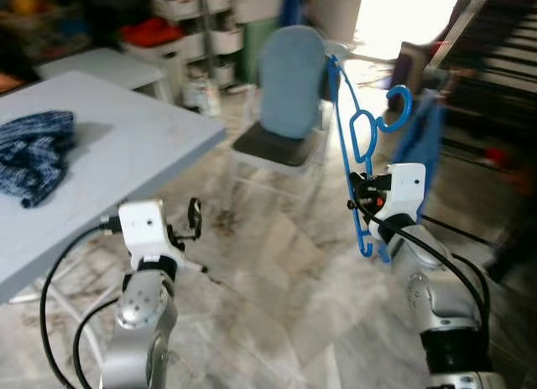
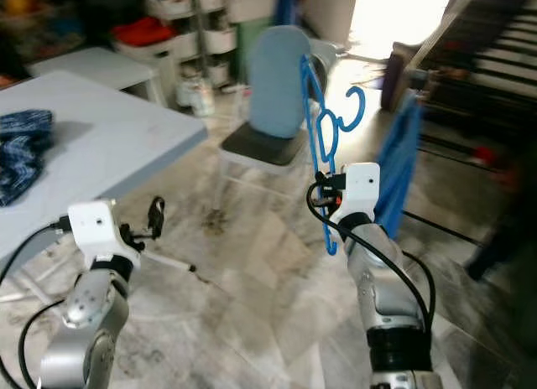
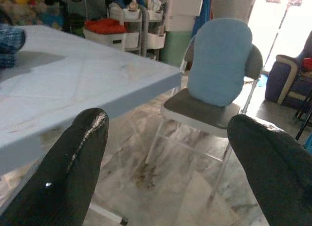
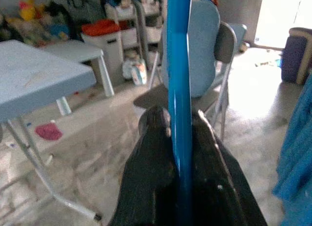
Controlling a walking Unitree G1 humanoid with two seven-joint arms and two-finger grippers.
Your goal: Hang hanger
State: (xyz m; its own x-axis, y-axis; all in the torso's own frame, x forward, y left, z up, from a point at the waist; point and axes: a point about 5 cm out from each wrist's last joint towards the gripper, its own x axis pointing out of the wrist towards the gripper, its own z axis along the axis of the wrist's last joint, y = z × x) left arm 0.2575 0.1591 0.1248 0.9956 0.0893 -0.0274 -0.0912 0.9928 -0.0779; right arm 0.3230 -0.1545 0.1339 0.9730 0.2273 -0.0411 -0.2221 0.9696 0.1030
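A pale blue folding table [image 1: 126, 146] stood left, a blue-cushioned chair [image 1: 289, 95] ahead. The right gripper [image 1: 362, 198] pinched a blue plastic hanger [image 1: 348, 146] upright; the left gripper [image 1: 195, 219] was spread, empty. Such a narrow pinch risked the hanger swivelling.

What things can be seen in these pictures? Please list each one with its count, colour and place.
blue plastic hanger: one, blue, upright in the right gripper
folding chair with light blue cushion: one, grey and blue, ahead on the floor
pale blue table: one, at the left
dark blue checked cloth: one, on the table
blue hanging fabric: one, at the right
storage shelves: white, behind
left gripper: fingers open, empty
right gripper: fingers shut on the hanger
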